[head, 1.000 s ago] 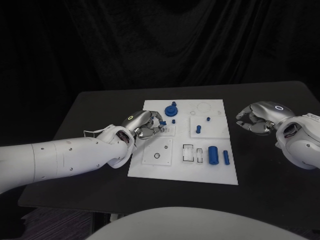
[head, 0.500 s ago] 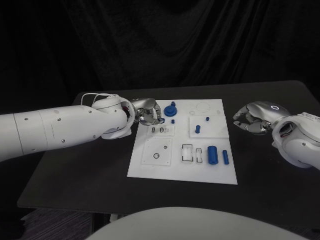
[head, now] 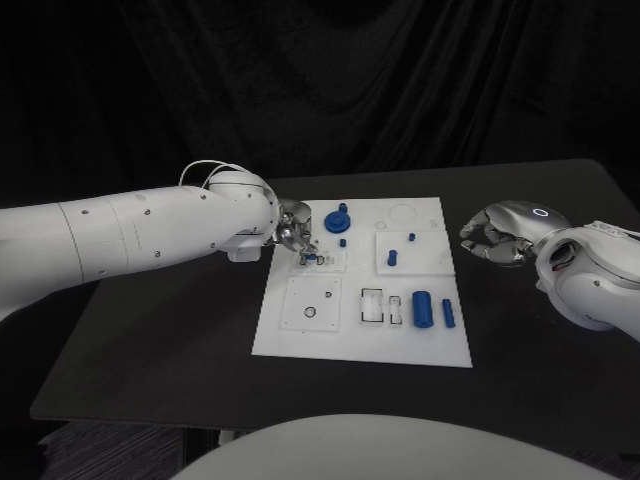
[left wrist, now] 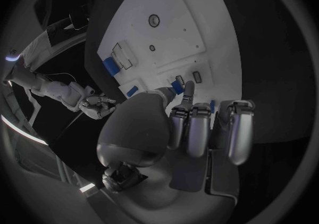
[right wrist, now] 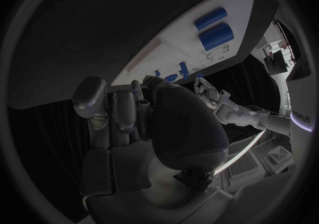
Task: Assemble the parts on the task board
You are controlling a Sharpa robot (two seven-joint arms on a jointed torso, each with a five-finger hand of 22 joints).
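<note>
Hands flanking the white rectangular task board (head: pixel 361 335).
Left hand (head: pixel 294 233) curled, contents unclear, at nine o'clock; right hand (head: pixel 496 235) curled empty at three o'clock.

Left hand (head: pixel 294 236) curled, fingers pointing down; right hand (head: pixel 496 235) loosely curled.

One task board (head: pixel 363 335), eight blue parts (head: pixel 423 309), one left hand (head: pixel 294 235), one right hand (head: pixel 493 240), one black table (head: pixel 162 330).
Parts: one round piece (head: pixel 338 220), one thick cylinder (right wrist: pixel 216 36), one thin rod (head: pixel 449 313), one peg (head: pixel 392 257), three tiny studs (head: pixel 345 241), one other small piece.
</note>
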